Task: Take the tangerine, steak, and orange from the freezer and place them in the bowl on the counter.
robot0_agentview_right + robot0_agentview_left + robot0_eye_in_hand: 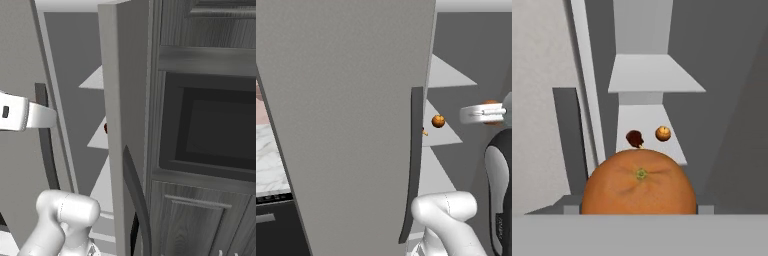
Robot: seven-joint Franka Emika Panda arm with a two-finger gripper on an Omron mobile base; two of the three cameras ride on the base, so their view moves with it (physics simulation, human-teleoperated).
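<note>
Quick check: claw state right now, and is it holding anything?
Claw: closed on the large orange, outside the freezer.

- The freezer (346,125) is coloured plain grey, and its handle (413,165) is dark grey.
- The shelves (654,75) are seen as pale grey-white.
- The orange (639,185) is coloured orange, with a small green spot.
- The steak (634,138) is dark red-brown.
- The tangerine (663,133) is orange-brown.
- The counter (271,160) is white with grey veins.
- The cabinets (210,30) are dark with wood grain.
</note>
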